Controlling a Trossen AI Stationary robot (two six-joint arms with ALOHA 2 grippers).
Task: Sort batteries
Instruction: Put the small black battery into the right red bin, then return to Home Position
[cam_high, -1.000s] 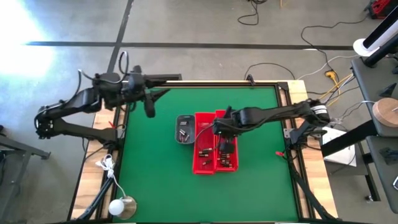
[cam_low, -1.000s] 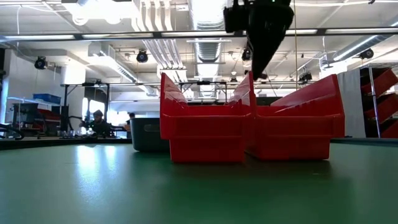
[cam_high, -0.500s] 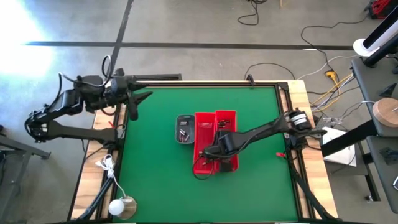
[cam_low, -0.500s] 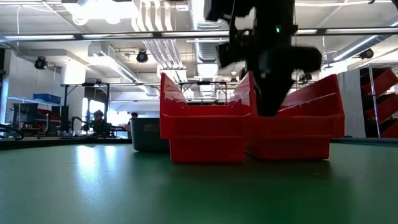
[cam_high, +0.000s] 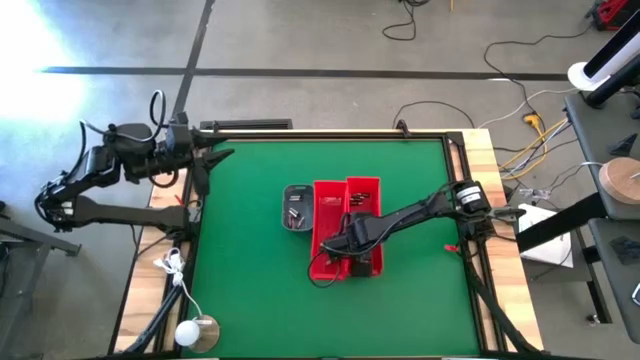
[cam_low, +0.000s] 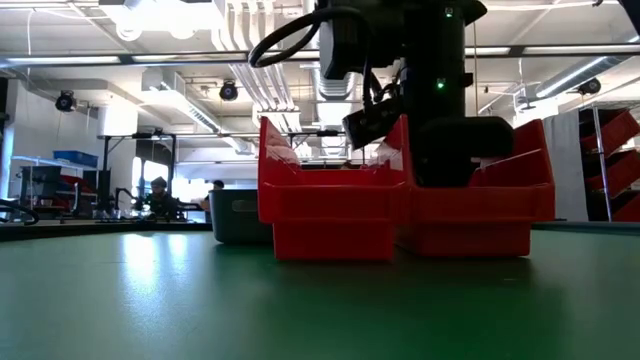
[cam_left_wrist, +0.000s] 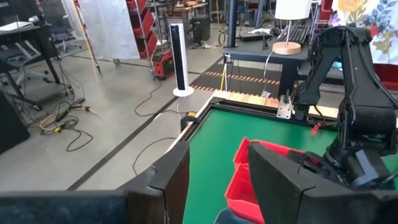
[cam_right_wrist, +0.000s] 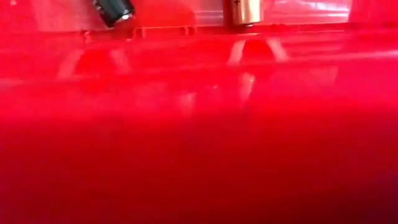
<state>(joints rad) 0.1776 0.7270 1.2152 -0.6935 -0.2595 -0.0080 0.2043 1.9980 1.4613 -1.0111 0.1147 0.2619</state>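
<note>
Right arm has swung down into the red bins; left arm has drawn back to the tabletop's left edge.
Right gripper (cam_high: 343, 243), narrowly closed, sits low in the red bins (cam_high: 327, 268); left gripper (cam_high: 203, 172) part open, well apart. Batteries (cam_high: 362, 200) lie inside the bins, more in the adjoining grey tray (cam_high: 296, 209).

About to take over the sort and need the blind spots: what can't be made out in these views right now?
- Right tool: its fingers are hidden under the arm in the high view, behind the red bins' walls in the low view, and absent from its own wrist view, which red plastic fills.
- Whether it carries a battery: not visible anywhere.
- Batteries: too small to size in the high view; two are cut off by the wrist view's edge.
- Grey tray: contents too small to size.
</note>
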